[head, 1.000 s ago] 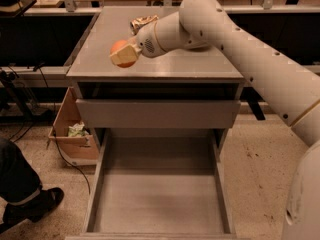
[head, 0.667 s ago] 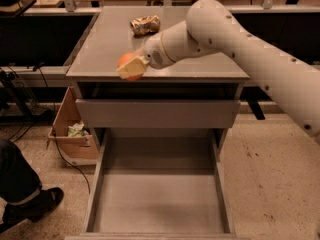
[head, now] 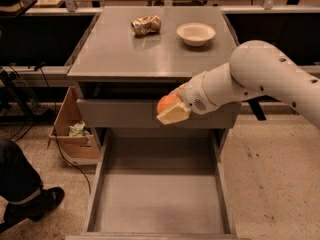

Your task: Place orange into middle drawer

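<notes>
The tool (head: 171,112) sits at the centre of the frame, its pale fingers closed on the orange (head: 165,103), which shows as a round bright patch just above the lower finger. The white arm (head: 260,73) reaches in from the right edge.

A second ago the tool held the same fruit over the left front part of the desk (head: 150,54). It has since come forward past the front edge and dropped lower. It now hangs in front of the closed upper drawer (head: 115,115), whose plain grey face lies right behind it. The grip looks unchanged through the move.

Below, filling the lower middle of the frame, the middle drawer (head: 160,199) is pulled out, its flat floor bare. The orange is in the air over the rear part of that floor, well clear of it.

This suggests the carry is nearly over. What probably remains is a descent between the side walls and a release low enough that the fruit does not roll hard against a wall.

Farther out, a crumpled foil bag (head: 146,25) and a white bowl (head: 196,33) rest at the top of the frame on the desk. A cardboard box (head: 67,129) stands at the left.
</notes>
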Tool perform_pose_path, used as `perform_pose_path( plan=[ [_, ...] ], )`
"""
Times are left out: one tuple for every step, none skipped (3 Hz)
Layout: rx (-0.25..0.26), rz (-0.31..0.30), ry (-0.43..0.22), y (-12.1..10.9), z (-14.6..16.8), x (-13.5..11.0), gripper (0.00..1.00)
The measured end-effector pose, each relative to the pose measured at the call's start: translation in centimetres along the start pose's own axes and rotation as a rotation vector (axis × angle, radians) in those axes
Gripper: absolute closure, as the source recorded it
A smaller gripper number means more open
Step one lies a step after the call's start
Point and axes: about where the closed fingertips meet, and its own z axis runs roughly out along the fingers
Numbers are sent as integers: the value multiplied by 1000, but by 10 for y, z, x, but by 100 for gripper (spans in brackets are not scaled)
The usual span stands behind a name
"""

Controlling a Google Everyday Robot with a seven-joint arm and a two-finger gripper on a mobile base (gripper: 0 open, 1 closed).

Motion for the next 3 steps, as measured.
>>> perform_pose_path(
  plan=[
    [0, 0, 0, 0, 0, 0, 100],
    [6, 9, -13, -1, 4, 10, 100],
    [-10, 39, -75, 8, 29, 49, 100]
  ],
)
